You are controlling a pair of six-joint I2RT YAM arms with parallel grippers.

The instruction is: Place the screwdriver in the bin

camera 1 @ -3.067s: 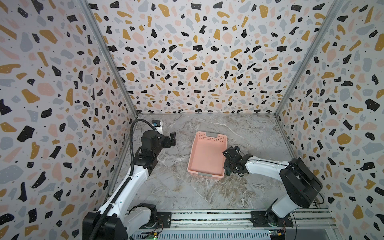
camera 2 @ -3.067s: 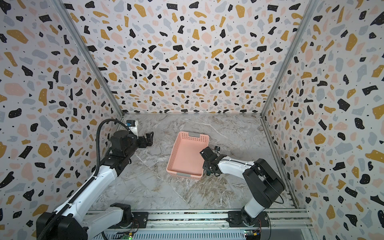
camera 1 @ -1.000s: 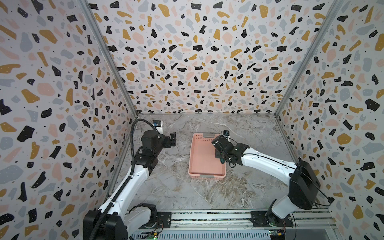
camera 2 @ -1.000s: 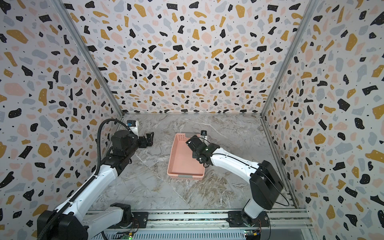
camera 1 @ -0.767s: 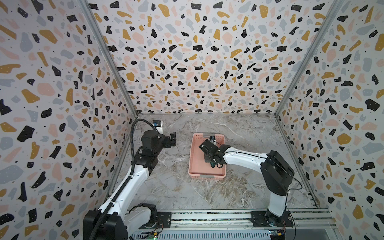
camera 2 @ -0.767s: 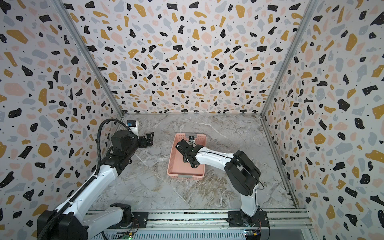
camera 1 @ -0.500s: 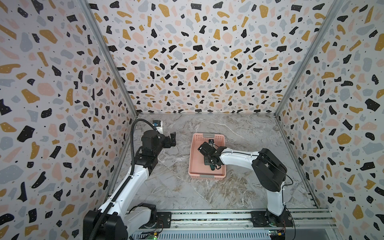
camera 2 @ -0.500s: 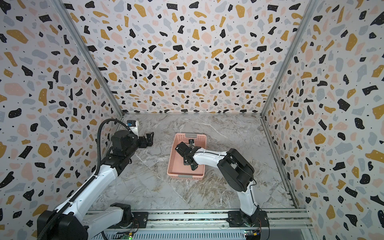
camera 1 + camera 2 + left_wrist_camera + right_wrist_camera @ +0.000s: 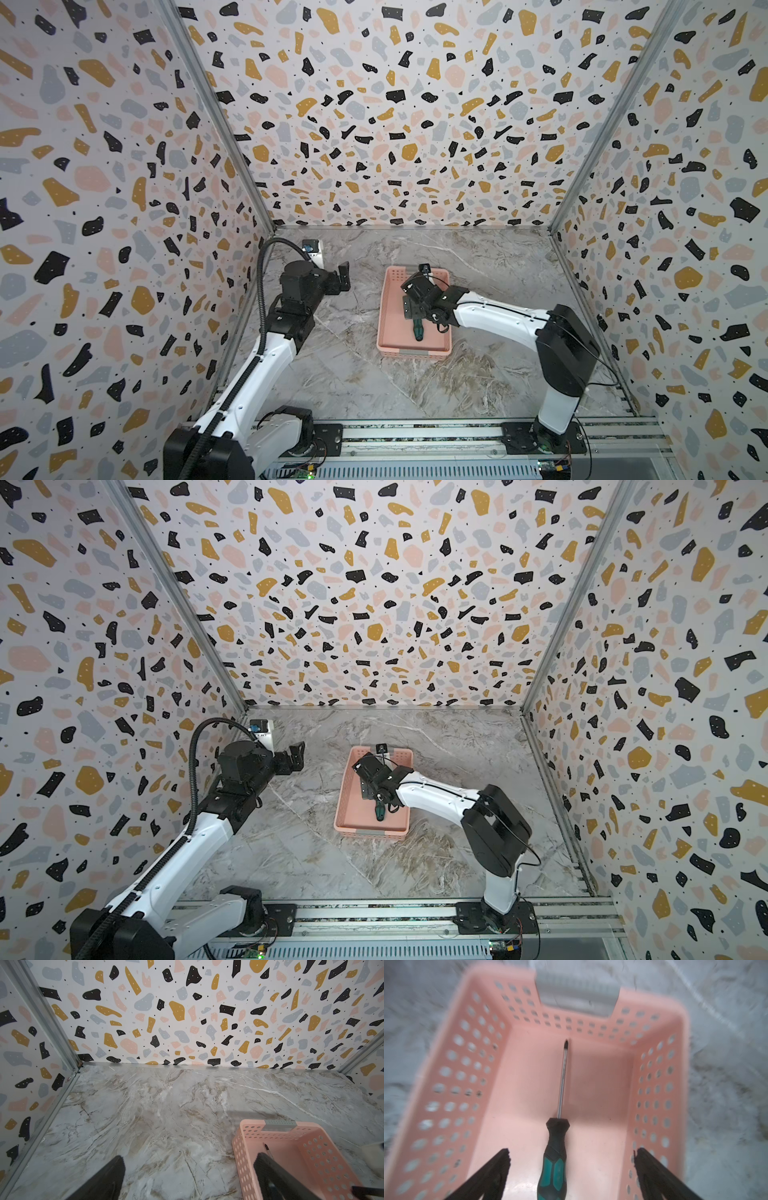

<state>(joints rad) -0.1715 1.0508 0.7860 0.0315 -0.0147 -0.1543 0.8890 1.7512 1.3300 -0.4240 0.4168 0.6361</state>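
Your right gripper (image 9: 572,1154) gapes; the screwdriver (image 9: 554,1147) lies free in the bin (image 9: 452,1076). It looks light and stiff; take the grippy handle, not the thin shaft.

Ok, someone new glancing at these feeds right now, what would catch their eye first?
Probably the loud terrazzo-print walls around the marble tabletop, then the salmon-pink bin at mid-table. In it, the green-and-black screwdriver lies on the floor within the wide-open right claw, touching neither side. The left claw hangs open over the marble to the bin's left.
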